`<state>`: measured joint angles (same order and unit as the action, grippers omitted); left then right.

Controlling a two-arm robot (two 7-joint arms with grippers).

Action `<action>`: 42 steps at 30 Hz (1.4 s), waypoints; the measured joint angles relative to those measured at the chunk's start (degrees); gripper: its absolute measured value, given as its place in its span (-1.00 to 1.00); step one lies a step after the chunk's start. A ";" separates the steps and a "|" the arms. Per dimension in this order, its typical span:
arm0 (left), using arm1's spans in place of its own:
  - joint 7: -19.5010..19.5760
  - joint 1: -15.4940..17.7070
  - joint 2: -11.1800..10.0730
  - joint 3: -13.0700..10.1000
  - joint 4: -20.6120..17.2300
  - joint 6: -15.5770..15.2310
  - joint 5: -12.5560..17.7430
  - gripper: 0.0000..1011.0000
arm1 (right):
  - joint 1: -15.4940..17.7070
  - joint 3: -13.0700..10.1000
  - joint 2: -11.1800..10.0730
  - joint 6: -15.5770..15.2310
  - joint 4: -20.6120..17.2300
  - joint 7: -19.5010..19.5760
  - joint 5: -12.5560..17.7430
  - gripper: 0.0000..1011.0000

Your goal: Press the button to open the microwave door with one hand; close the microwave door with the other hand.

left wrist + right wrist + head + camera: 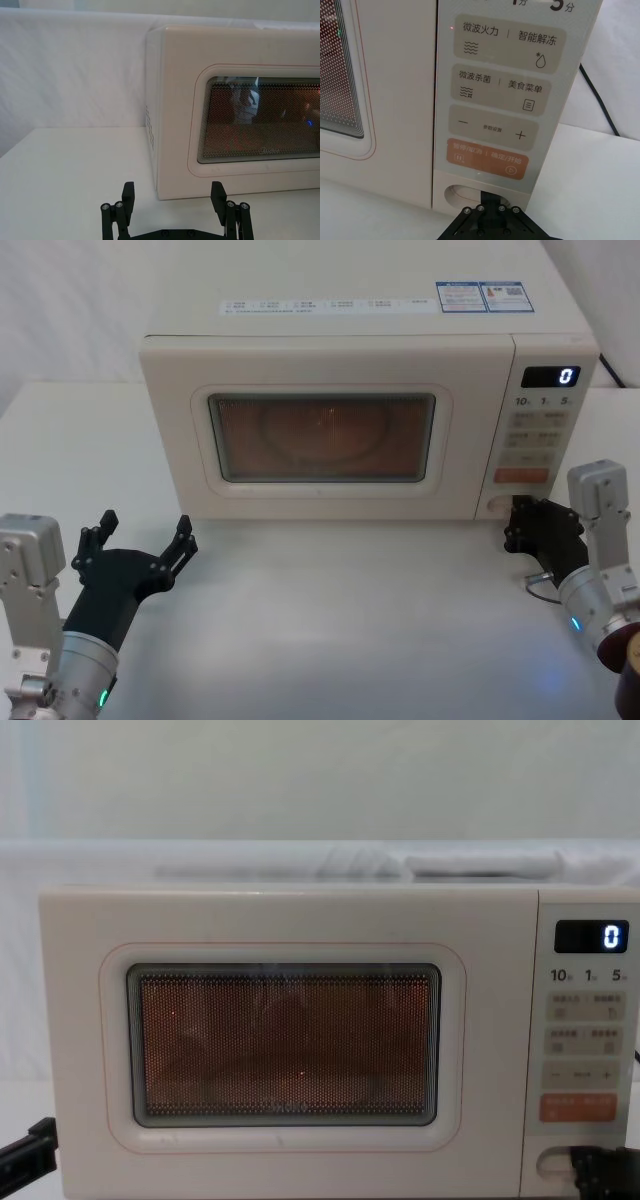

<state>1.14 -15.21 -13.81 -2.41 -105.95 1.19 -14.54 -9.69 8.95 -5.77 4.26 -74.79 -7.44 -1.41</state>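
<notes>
Low at the frame's right, right gripper [518,523], fingers pressed together, touches the button [465,194] to the right of the shut microwave door [320,435]; next, push inward, while left gripper [145,538] waits spread.

From my head camera I look forward and down on the microwave [365,420], seeing its top and front, while my chest camera sits lower and closer, facing the microwave door [285,1045] square on. My left wrist camera looks low across the table [70,170] at the door's left end, and my right wrist camera sits very near the control panel [505,90]. Head and chest views share the whole front, display included.
</notes>
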 joint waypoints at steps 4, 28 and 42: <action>0.00 0.00 0.00 0.00 0.00 0.00 0.00 0.98 | -0.18 0.21 0.05 0.01 0.25 -0.31 0.06 -1.00; 0.00 0.00 0.00 0.00 0.00 0.00 0.00 0.98 | 0.99 0.66 -0.13 -0.21 -0.83 -1.36 1.67 -1.00; 0.00 0.00 0.00 0.00 0.00 0.00 0.00 0.98 | 7.38 0.86 -0.77 -1.40 -7.64 -1.27 2.27 -1.00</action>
<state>1.14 -15.21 -13.81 -2.42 -105.95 1.19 -14.54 -2.31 9.81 -6.53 2.87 -82.43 -8.71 0.86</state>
